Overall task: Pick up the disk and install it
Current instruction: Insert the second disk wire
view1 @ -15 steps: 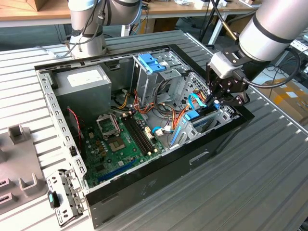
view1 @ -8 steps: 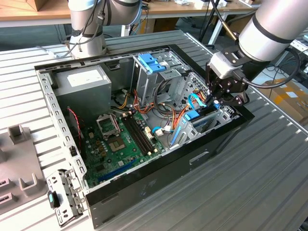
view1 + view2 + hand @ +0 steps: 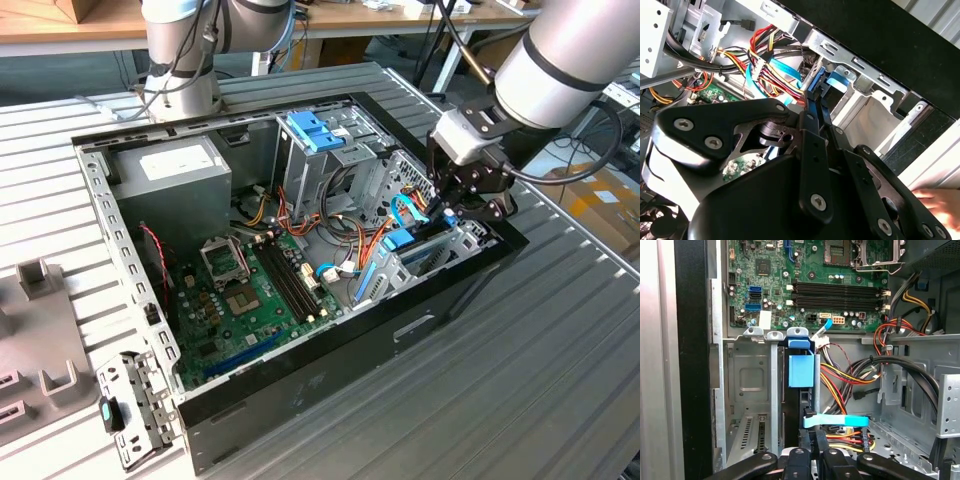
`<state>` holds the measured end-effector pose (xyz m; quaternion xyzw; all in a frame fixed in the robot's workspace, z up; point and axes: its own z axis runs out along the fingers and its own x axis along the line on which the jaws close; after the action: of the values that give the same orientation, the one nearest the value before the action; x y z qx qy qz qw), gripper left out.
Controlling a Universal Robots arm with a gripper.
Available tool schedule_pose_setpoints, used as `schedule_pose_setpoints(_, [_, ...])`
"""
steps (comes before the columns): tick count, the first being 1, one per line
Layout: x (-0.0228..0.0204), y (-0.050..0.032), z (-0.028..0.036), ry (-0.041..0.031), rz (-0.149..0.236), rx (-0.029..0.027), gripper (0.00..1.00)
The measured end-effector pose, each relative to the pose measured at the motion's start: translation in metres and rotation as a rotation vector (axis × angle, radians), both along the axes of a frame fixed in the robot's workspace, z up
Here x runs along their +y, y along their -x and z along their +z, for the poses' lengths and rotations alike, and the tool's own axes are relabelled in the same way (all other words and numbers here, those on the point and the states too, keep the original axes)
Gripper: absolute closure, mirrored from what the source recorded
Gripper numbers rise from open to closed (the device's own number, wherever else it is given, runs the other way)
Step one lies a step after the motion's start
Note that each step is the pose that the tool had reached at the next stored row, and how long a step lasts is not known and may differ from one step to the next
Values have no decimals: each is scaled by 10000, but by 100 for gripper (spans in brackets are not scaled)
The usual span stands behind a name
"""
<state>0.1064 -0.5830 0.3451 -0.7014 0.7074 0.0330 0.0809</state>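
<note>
The disk point(image 3: 796, 412) stands on edge in the narrow metal bay at the case's front corner, seen as a dark slab with a blue carrier tab above it. In the second wrist view its blue end point(image 3: 816, 82) sticks out just past the fingertips. My gripper point(image 3: 820, 439) is over this bay, its two black fingers point(image 3: 809, 125) drawn close together on the disk's edge. In the exterior view the gripper point(image 3: 452, 205) reaches down into the open computer case point(image 3: 330, 335) at the exterior view's right end.
Red, yellow and black cables point(image 3: 850, 375) and a flat blue cable point(image 3: 837, 421) run right beside the bay. The motherboard point(image 3: 250, 290), a grey power supply point(image 3: 175, 170) and a blue-topped cage point(image 3: 315, 130) fill the case. A person's hand point(image 3: 937, 200) is near the case rim.
</note>
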Motion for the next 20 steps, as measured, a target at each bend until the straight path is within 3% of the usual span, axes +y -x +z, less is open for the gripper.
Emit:
schedule_pose_setpoints(7, [0, 0, 28, 2, 0, 0, 84])
schedule_pose_setpoints(20, [-1, -3, 25, 15, 0, 28, 84])
